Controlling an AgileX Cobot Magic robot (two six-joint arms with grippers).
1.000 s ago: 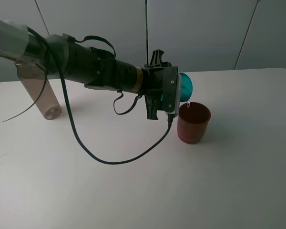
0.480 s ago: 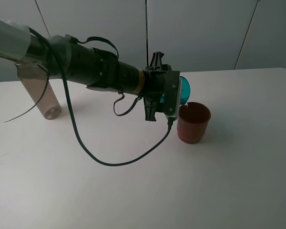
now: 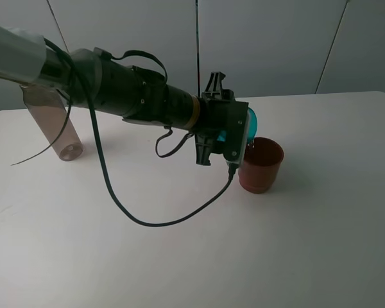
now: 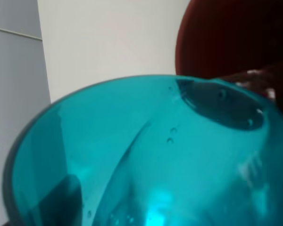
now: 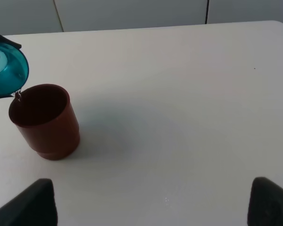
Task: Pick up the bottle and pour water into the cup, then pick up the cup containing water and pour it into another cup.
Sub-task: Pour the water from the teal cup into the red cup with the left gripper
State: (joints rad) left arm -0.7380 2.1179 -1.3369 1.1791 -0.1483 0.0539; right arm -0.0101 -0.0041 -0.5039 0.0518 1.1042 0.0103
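Observation:
My left gripper [image 3: 236,131] is shut on the translucent teal cup [image 3: 251,124], held tipped on its side with its rim over the near edge of the red-brown cup [image 3: 261,165]. A few drops hang between the teal rim and the red-brown cup. The left wrist view is filled by the teal cup [image 4: 146,160], with the red-brown cup [image 4: 226,42] beyond it. The right wrist view shows the teal cup [image 5: 7,68] above the red-brown cup [image 5: 45,122]. The smoky bottle [image 3: 54,125] stands at the far left, partly behind the arm. My right gripper [image 5: 153,207] is open and empty.
The white table [image 3: 179,256] holds only the bottle and the red-brown cup. A black cable [image 3: 115,199] hangs from the left arm down to the tabletop. A grey panelled wall [image 3: 276,45] stands behind the table.
The left arm has dipped and turned slightly, bringing the tipped teal cup closer to the red-brown cup's rim. The water stream has thinned to drops.

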